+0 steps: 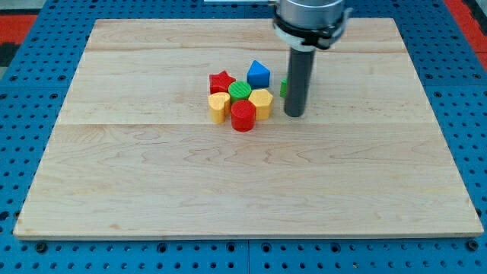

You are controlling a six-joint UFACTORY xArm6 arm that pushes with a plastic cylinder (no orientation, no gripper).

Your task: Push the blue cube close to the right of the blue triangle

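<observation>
The blue triangle (258, 74) sits on the wooden board (243, 175) at the top right of a tight cluster of blocks. My tip (294, 115) rests on the board to the right of the cluster, a short way right of and below the blue triangle. A green block (283, 87) peeks out from behind the rod's left side, mostly hidden. No blue cube shows in the view; the rod may hide it.
The cluster holds a red star (221, 81), a green cylinder (240, 90), a yellow heart (219, 107), a red cylinder (243, 116) and a yellow hexagon (261, 103), the block nearest my tip. The arm's head (308, 19) hangs over the board's top edge.
</observation>
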